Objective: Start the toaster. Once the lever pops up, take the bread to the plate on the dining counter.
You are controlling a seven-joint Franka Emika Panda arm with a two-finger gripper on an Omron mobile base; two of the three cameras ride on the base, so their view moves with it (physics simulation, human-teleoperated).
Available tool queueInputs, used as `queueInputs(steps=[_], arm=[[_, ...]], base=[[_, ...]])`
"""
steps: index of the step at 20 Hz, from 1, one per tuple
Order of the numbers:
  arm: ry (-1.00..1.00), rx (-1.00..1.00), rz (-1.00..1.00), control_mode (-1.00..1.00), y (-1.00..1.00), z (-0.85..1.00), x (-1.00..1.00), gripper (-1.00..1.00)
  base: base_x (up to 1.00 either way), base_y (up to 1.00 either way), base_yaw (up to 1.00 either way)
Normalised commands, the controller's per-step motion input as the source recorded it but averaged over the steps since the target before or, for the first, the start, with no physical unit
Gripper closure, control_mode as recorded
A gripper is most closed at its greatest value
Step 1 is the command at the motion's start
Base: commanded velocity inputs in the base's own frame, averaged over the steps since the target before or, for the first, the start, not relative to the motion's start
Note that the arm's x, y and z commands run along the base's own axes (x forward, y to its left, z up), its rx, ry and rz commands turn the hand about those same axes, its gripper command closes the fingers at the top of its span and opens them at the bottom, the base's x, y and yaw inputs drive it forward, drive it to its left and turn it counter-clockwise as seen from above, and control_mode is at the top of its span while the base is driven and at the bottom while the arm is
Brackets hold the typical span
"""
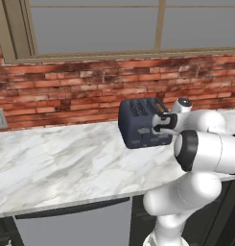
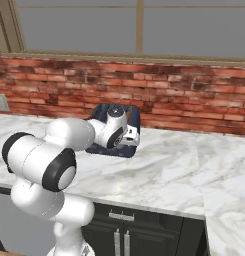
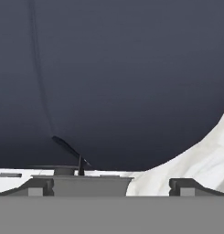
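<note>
A: Toaster location?
B: On the marbled bench, near the brick wall; slots on top (contents not discernible).
A: End effector state?
B: Jaws fully apart, nothing held; positioned right up against the toaster's side; hand view shows the dark casing at close range.

Brick wall beneath wide window
</note>
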Motion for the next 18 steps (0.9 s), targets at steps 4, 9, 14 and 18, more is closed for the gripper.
queueInputs(steps=[4, 9, 14, 18], arm=[[-0.01, 0.00, 0.00, -1.00, 0.00, -0.23, 0.00, -1.00], [0.00, 0.00, 0.00, -1.00, 0.00, -0.25, 0.00, -1.00], [0.00, 0.00, 0.00, -1.00, 0.00, -0.22, 0.00, -1.00], [0.00, 0.00, 0.00, -1.00, 0.00, -0.21, 0.00, -1.00]], base=[[0.00, 0.00, 0.00], [0.00, 0.00, 0.00], [0.00, 0.00, 0.00], [0.00, 0.00, 0.00]])
